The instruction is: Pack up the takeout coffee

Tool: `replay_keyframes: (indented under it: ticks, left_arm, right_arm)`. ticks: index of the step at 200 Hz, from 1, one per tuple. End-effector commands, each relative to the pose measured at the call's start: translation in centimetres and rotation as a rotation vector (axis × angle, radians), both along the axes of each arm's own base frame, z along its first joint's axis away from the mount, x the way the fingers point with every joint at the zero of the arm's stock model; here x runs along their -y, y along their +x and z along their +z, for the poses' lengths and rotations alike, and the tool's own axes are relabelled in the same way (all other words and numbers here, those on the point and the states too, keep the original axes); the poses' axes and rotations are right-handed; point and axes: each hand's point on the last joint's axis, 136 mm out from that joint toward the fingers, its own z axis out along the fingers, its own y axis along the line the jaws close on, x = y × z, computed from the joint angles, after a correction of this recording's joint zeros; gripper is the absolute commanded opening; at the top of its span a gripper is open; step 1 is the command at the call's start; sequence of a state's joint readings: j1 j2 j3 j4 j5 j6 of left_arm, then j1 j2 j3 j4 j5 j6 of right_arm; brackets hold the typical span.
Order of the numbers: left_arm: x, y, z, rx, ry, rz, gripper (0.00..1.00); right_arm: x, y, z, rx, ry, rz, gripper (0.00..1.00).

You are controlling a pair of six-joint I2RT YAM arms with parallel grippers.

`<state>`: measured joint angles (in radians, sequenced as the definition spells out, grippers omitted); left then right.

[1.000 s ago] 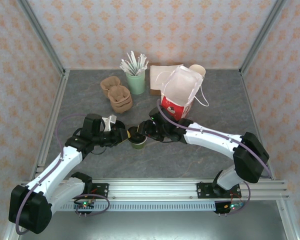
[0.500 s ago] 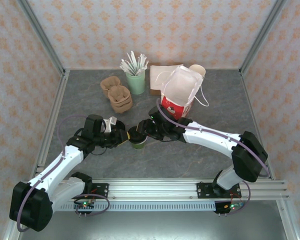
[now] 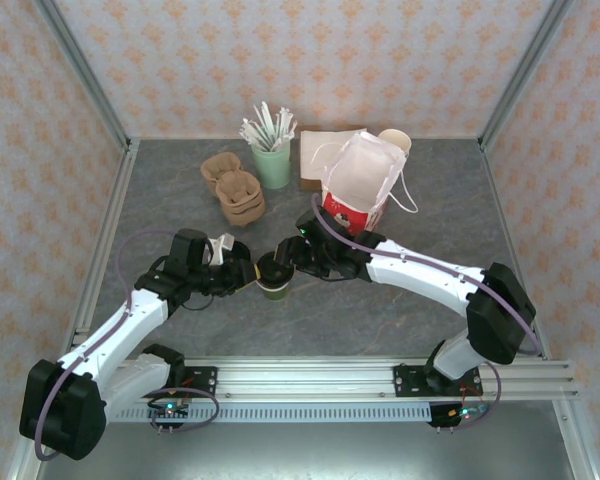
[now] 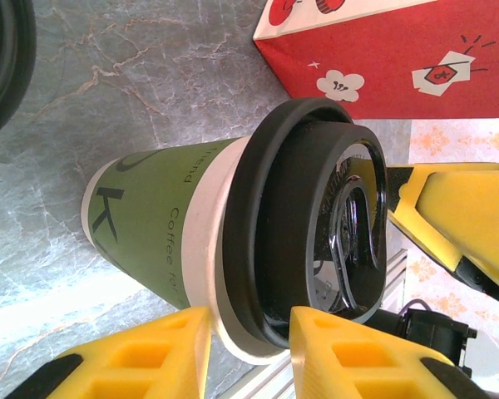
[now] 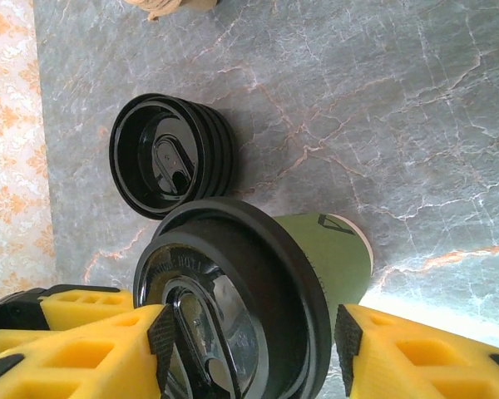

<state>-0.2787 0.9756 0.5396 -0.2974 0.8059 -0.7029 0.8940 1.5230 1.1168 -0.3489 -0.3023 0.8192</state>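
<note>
Change: right fingers (image 5: 399, 353) easing apart off the black lid (image 4: 316, 224) | left fingers (image 4: 141, 362) part open at the lid's rim | takeout coffee (image 3: 276, 278) upright on table (image 3: 400, 320), near red bag (image 3: 352, 205) | lidded, likely ready for bagging

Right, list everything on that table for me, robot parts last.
takeout coffee: one, dark green with black lid, upright mid-table between the grippers
spare lids: one stack, black, on the table beside the coffee
stick cup: one, pale green, holding white sticks, back centre
pulp holders: two piles, brown, left of the stick cup
paper bag: one, red and white, open, right of the stick cup
cream cups: one stack, number unclear, behind the bag
table: one, grey marbled
left gripper: yellow fingers, part open at the coffee's rim
right gripper: yellow fingers, open, either side of the lid
</note>
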Motion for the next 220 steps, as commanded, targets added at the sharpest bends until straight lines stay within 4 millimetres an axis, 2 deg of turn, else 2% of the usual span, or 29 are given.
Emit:
replay_keyframes:
  ticks: [1, 51, 82, 136, 173, 201, 220]
  left_arm:
    - [-0.4, 0.2, 0.6, 0.035, 0.027, -0.002, 0.34]
    - [-0.6, 0.5, 1.5, 0.076, 0.033, 0.004, 0.48]
    - [-0.5, 1.1, 2.3, 0.109, 0.008, 0.028, 0.52]
    - [-0.5, 1.6, 2.4, 0.117, 0.013, 0.039, 0.59]
    - [-0.5, 2.3, 2.9, 0.135, 0.006, 0.052, 0.59]
    - [-0.2, 2.7, 3.0, 0.136, -0.009, 0.051, 0.56]
    - [-0.1, 3.0, 3.1, 0.137, -0.011, 0.054, 0.55]
  right_arm:
    - [-0.1, 0.4, 0.7, 0.025, -0.014, 0.002, 0.56]
    - [-1.0, 0.6, 0.5, 0.035, -0.016, 0.042, 0.59]
    - [-1.4, 1.1, 0.8, 0.056, -0.047, 0.067, 0.6]
    - [-1.5, 1.3, 0.6, 0.062, -0.08, 0.09, 0.61]
    - [-2.0, 1.2, 0.4, 0.059, -0.085, 0.117, 0.62]
    - [-2.6, 0.9, 0.3, 0.052, -0.075, 0.152, 0.5]
    - [-2.8, 0.7, 0.3, 0.056, -0.083, 0.171, 0.46]
